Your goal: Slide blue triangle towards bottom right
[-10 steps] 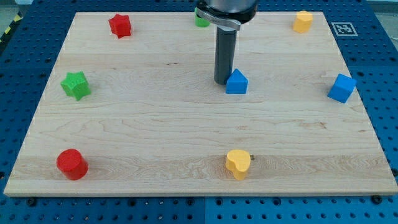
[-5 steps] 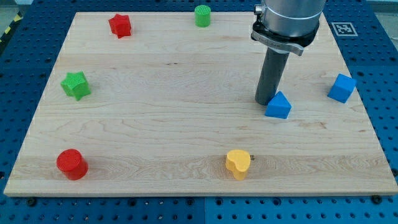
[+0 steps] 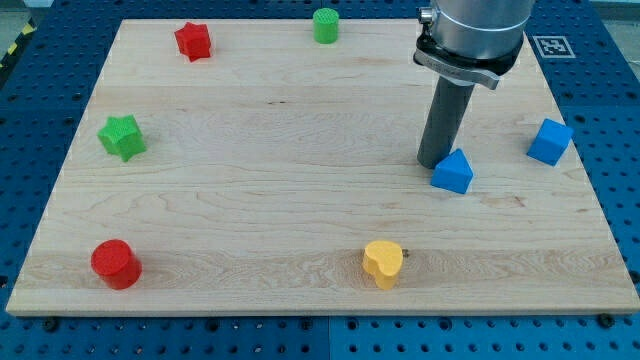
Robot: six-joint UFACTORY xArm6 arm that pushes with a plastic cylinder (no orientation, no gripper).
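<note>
Nearest the view's bottom: red cylinder point(image 3: 116, 264) at bottom left, yellow heart point(image 3: 383, 264) right of centre, both close to the board point(image 3: 250, 200) edge.

Mid-board: green star point(image 3: 122, 136) at the view's left. Blue triangle point(image 3: 453, 171) right of centre, above and right of the heart, well apart from it. Blue cube point(image 3: 551, 141) further right, near the right edge.

My tip point(image 3: 432, 165) sits on the board just at the triangle's upper-left side, touching or all but touching (the gap, if any, is too fine to read). No jaws on this tool, so nothing is gripped; the rod can only shove.

Handling, as a judgement: the triangle looks small, rigid and light, likely to slide easily on smooth wood. Its angled faces may let it turn or slip off the rod if pushed off-centre. Best contact is the middle of the upper-left face, pushing down and right. The bottom-right corner is not reached yet.

Far edge: red star point(image 3: 193, 41) top left, green cylinder point(image 3: 325, 25) top centre.
</note>
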